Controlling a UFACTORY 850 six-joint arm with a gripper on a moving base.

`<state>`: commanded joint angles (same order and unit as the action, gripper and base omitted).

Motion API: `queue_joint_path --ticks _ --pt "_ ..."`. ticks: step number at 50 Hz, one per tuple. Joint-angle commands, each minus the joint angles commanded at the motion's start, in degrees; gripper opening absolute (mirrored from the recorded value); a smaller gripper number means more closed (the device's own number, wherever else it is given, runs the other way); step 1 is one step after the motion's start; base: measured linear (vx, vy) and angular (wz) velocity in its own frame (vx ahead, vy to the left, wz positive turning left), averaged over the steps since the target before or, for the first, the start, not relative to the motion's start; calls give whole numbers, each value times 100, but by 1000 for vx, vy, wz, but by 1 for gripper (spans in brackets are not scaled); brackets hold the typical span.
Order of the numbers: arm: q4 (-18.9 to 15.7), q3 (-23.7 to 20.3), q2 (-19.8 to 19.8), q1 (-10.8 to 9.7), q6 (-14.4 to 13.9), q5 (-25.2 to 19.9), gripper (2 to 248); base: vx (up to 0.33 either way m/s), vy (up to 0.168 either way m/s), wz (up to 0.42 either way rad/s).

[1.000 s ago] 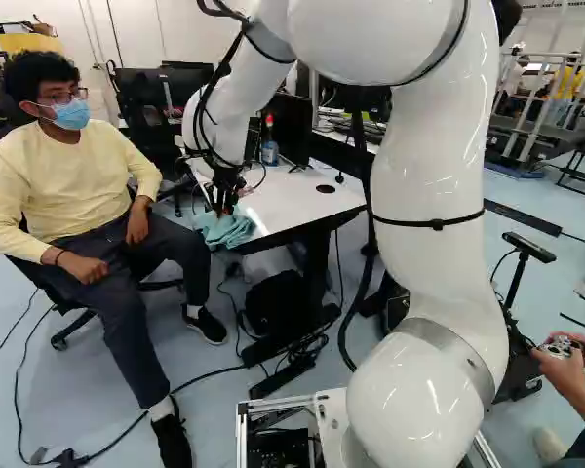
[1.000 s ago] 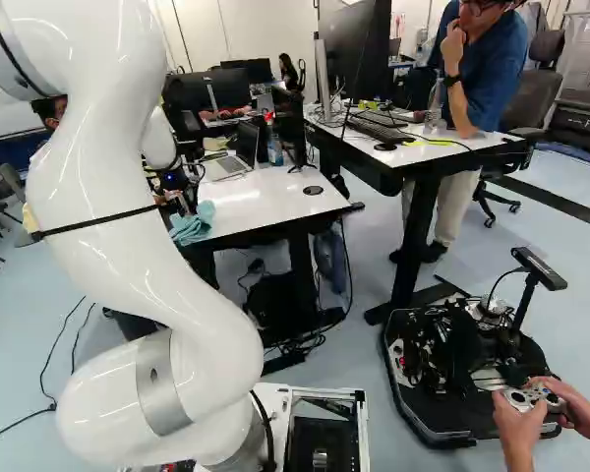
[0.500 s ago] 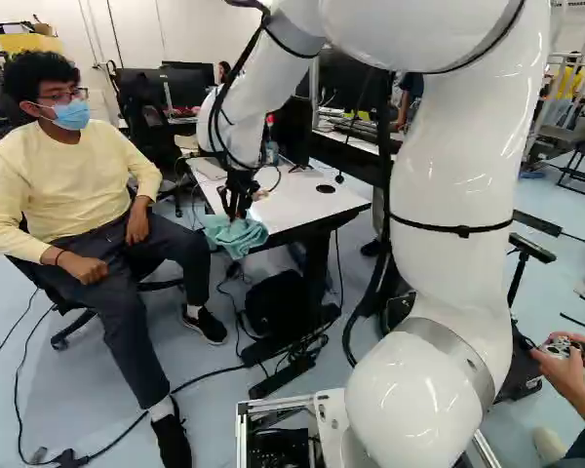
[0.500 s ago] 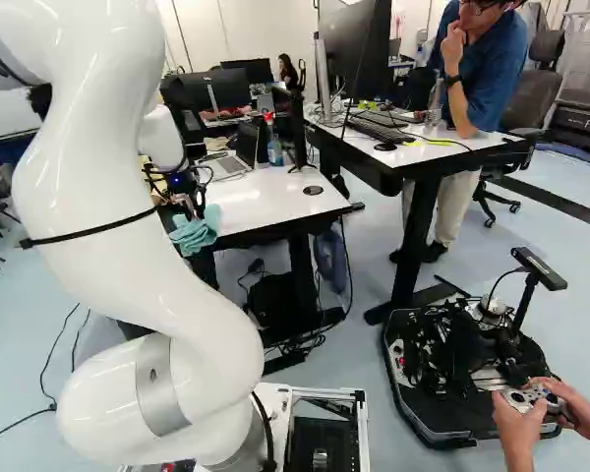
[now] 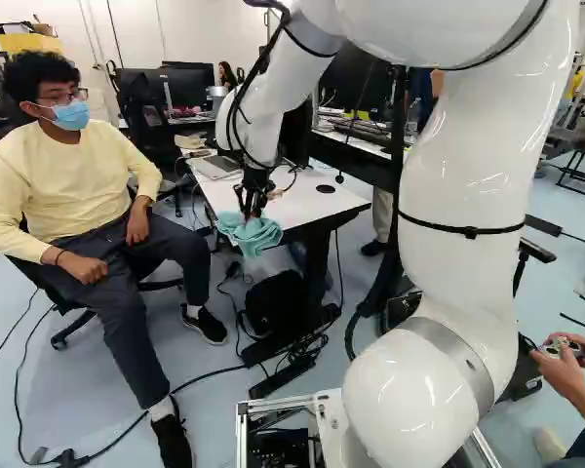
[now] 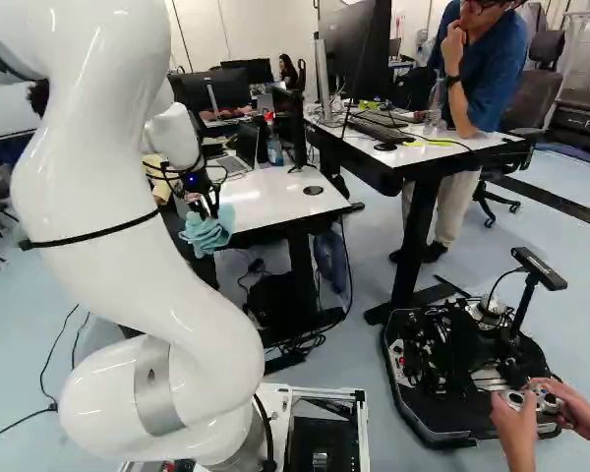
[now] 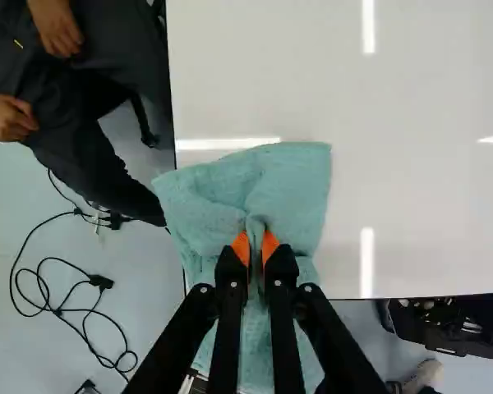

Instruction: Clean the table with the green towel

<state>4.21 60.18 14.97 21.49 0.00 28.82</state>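
Note:
In the left base view my gripper (image 5: 253,207) hangs at the near corner of the white table (image 5: 307,200), with the green towel (image 5: 251,232) bunched below it. The wrist view shows the gripper (image 7: 255,250) shut on a pinched fold of the towel (image 7: 292,185), orange pads on either side of it. The towel spreads ahead of and under the fingers, over the table's corner and past its edges. Whether it presses on the tabletop I cannot tell.
A laptop (image 6: 228,165) and a spray bottle (image 6: 274,147) stand on the table's far part. A seated person (image 5: 88,214) is close beside the table's left side. A second desk (image 6: 413,147) stands to the right, with another robot's base (image 6: 462,364) nearer.
The arm has swung to the right in the left base view, carrying the gripper and towel with it along the table's near edge. The base has stayed put.

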Motion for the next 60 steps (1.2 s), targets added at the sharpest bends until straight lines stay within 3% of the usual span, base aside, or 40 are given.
queue_joint_path --ticks 22,41,60 --pt "0 610 487 -156 0 0 39 0 0 0" --pt "0 1150 900 34 0 0 39 0 0 0" --pt "0 1227 944 105 0 0 39 0 0 0"
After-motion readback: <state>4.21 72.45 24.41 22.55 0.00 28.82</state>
